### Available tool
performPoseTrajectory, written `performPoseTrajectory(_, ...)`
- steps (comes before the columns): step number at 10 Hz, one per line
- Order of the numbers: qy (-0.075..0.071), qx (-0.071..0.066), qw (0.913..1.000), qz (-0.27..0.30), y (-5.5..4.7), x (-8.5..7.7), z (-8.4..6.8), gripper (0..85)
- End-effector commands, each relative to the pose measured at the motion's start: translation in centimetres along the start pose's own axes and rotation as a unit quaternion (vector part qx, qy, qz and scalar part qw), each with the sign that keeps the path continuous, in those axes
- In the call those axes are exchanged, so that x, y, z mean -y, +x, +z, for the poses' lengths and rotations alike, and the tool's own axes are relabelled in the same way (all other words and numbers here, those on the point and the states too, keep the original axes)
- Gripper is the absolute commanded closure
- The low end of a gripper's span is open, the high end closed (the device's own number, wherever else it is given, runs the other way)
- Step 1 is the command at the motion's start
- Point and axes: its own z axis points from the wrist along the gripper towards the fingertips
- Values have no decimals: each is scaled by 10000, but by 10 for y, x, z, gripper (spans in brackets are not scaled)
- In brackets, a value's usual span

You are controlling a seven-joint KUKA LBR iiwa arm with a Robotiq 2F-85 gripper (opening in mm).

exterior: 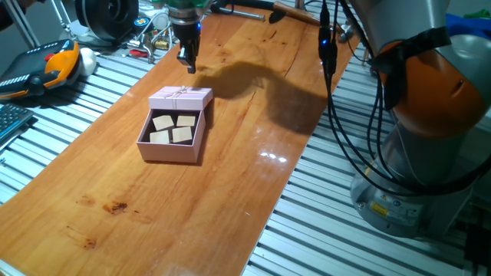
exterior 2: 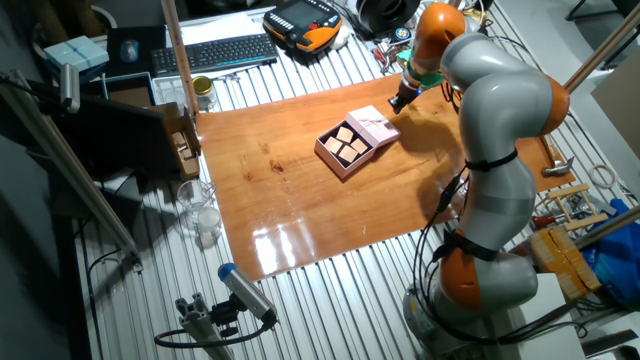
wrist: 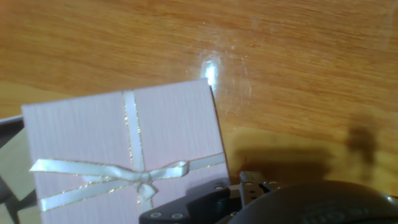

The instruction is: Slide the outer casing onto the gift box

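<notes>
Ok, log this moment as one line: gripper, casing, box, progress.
gripper: above table behind casing, holding nothing, jaws shut | outer casing: touching gift box's far edge | gift box: open, tan squares exposed | progress: not slid on

The grey-and-orange jointed robot arm [exterior 2: 500, 130] reaches across the table, its dark two-finger gripper [exterior: 187, 63] pointing downward, fingers close together, holding nothing.

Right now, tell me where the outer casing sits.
The outer casing sits on the wooden table, butted against the far end of the gift box, just beyond its tan squares, with the gripper hovering behind it.
</notes>
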Motion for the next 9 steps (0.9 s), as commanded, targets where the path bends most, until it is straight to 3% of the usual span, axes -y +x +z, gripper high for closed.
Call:
performPoseTrajectory(1, 0, 11, 10000, -9, -2, 2, 2, 850)
performPoseTrajectory(9, -26, 71, 10000, -15, -8, 9, 16, 850)
